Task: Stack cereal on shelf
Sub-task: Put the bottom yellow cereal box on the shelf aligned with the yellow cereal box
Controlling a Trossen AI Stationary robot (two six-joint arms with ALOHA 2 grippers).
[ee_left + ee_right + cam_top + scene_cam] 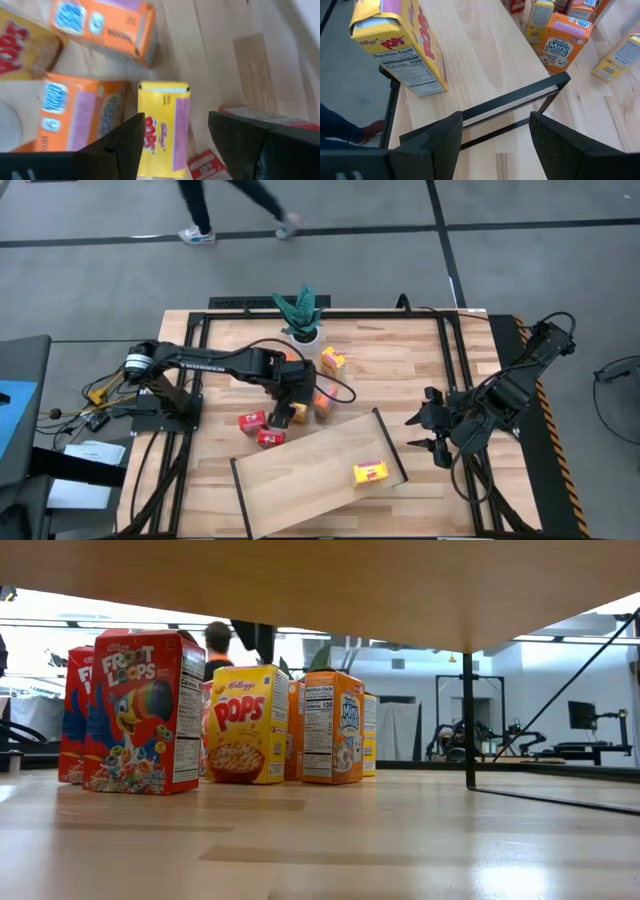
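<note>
1. Cereal first: a yellow Pops box (162,127) sits right below my left jaws (175,145), upright on the worktop (390,370), and my two fingers (122,145) stand apart on either side of it, not clamped on it.
2. Just beyond that box, two orange boxes (75,117) crowd in beside it, one close against its side and another farther out from the jaws.
3. A red box (265,117) lies just off my other finger, with a second red one (251,420) close by on the worktop.
4. From table height the cluster reads clearly: a red Froot Loops box (140,710) up front, a yellow Pops box beside it, orange ones behind.
5. One more yellow box (333,360) stands apart, past the jaws toward the potted plant (301,312).
6. The shelf (310,470) lies tilted across the worktop between my two arms, one black end rail (510,107) right under my right jaws.
7. One yellow Pops carton (402,47) already stands on the shelf, ahead of my right jaws and off to one side.
8. My right jaws (495,145) hang wide apart and empty over that shelf end, well away from the cluster.
9. Beyond the worktop, a person's legs (230,205) cross the floor.
</note>
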